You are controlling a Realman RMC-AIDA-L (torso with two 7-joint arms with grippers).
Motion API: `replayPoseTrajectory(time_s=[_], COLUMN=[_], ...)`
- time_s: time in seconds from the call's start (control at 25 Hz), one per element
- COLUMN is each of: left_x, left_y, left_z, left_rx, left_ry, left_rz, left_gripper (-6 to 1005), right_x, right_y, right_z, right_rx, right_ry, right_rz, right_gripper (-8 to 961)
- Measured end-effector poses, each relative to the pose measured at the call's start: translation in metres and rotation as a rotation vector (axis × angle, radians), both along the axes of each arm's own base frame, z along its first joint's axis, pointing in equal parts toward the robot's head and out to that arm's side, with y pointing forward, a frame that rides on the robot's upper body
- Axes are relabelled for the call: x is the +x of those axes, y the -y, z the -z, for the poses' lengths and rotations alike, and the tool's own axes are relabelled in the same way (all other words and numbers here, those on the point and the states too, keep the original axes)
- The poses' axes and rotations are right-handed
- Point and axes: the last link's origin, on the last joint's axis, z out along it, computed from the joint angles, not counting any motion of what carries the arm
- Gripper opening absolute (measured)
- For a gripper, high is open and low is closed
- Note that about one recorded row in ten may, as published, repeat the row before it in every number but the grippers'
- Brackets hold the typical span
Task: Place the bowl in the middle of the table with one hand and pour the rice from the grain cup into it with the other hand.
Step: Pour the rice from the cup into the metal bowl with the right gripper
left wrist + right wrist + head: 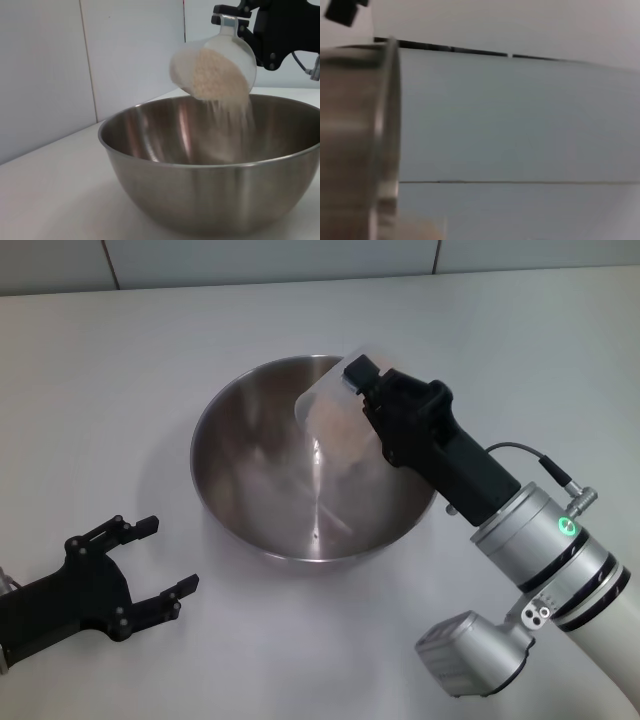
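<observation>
The stainless-steel mixing bowl (300, 475) stands near the middle of the white table (120, 370), its brushed inside shiny. Above its right rim the right gripper (362, 392) is clamped on the handle tab of the transparent grain cup (212, 67), tipped steeply; beige rice (220, 80) streams from its lip into the bowl. The left gripper (165, 558) rests near the table's front left corner, fingers apart, holding nothing

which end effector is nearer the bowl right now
The right. The right end effector is over the bowl, tipping the grain cup so rice falls in. The left end effector sits open on the table, apart from the bowl.
</observation>
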Motion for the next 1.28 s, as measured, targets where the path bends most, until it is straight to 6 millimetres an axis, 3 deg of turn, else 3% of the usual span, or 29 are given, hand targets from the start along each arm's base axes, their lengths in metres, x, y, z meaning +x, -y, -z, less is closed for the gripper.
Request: replayPoseTrajectory(time_s=[1.28], left_x=[0.002], left_y=[-0.002], left_z=[0.000], left_rx=[-0.001], left_ry=[0.000], left_rz=[0.007], left_gripper=[835], right_x=[0.001], right_y=[0.007], right_z=[0.019], right_rx=[0.319], right_ry=[0.563], right_rz=[-0.222], right_gripper=[14])
